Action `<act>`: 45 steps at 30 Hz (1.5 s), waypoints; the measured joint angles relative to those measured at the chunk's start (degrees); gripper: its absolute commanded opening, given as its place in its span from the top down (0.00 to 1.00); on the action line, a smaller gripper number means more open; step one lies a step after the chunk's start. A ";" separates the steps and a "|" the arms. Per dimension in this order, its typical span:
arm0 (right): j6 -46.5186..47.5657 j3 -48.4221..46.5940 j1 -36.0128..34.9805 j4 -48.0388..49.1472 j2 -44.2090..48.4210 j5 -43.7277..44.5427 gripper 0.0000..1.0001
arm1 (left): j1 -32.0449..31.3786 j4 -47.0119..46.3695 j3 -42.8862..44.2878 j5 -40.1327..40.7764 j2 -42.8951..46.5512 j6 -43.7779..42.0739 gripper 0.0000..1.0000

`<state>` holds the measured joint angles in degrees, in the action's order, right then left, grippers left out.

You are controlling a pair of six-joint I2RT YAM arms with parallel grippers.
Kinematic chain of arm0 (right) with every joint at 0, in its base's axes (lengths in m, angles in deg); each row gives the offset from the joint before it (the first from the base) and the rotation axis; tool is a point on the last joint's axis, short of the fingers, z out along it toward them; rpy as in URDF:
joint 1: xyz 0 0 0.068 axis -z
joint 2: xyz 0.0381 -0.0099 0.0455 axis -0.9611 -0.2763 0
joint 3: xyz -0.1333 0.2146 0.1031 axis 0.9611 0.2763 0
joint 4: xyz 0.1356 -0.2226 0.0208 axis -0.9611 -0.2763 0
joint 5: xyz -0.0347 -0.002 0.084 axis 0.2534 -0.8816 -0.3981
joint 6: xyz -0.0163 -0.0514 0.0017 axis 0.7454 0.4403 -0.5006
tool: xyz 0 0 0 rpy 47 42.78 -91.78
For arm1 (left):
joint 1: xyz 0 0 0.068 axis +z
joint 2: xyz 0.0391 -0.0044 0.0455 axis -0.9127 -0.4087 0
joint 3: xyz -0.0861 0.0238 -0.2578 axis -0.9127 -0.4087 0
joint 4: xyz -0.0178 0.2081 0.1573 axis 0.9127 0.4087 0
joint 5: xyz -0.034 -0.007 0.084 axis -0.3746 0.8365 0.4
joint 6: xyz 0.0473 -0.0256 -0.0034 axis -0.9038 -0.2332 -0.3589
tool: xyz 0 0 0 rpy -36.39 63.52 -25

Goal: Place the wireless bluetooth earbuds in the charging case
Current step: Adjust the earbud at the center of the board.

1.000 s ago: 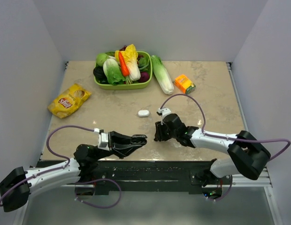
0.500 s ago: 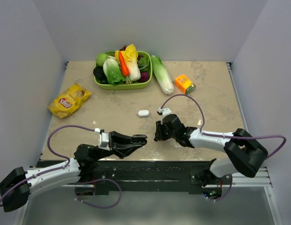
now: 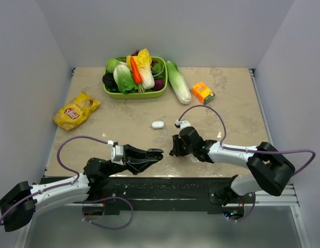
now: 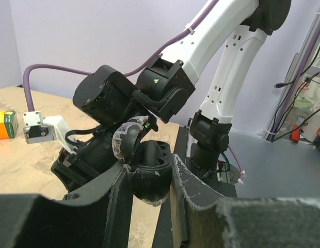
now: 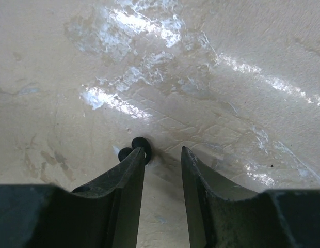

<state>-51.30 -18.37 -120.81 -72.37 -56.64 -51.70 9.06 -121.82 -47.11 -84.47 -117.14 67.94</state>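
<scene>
the left arm has crept slightly rightward since a second ago, its purple cable (image 3: 77, 139) looping higher. the right gripper (image 5: 162, 155) stays tip-down on the table (image 3: 227, 103). the left gripper (image 3: 156, 153) is clenched on a glossy, rounded black case (image 4: 149, 183). the right's dark tapered fingers stand parted, gripping nothing, and a tiny shiny black earbud (image 5: 141, 145) touches the outside of one tip. both grippers sit close to the near edge. mottled beige top runs from them to a smooth white oval case (image 3: 158, 124).

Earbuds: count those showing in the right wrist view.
1: one black earbud, beside a fingertip of the right gripper. Others may be hidden.
</scene>
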 measured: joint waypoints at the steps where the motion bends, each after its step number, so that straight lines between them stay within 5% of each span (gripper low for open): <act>1: -0.04 0.00 0.00 -0.20 -0.50 -0.02 0.62 | 0.00 0.02 0.00 -0.02 -0.22 0.00 1.00; 21: -0.52 -3.85 -3.28 2.45 -6.99 -0.46 0.61 | 0.00 -0.20 0.00 -0.02 -0.02 0.00 1.00; 33: -1.57 -3.98 -3.82 2.05 -6.19 -0.68 0.96 | 0.00 -0.20 0.00 -0.02 0.39 0.02 1.00; 45: -5.68 -2.43 -0.96 -1.70 0.98 3.02 1.00 | 0.00 -0.15 0.00 0.44 1.51 0.02 1.00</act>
<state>-56.99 -20.79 -121.77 -74.07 -55.65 -48.68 9.06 -121.97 -47.11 -84.03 -115.64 67.96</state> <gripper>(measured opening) 0.065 0.344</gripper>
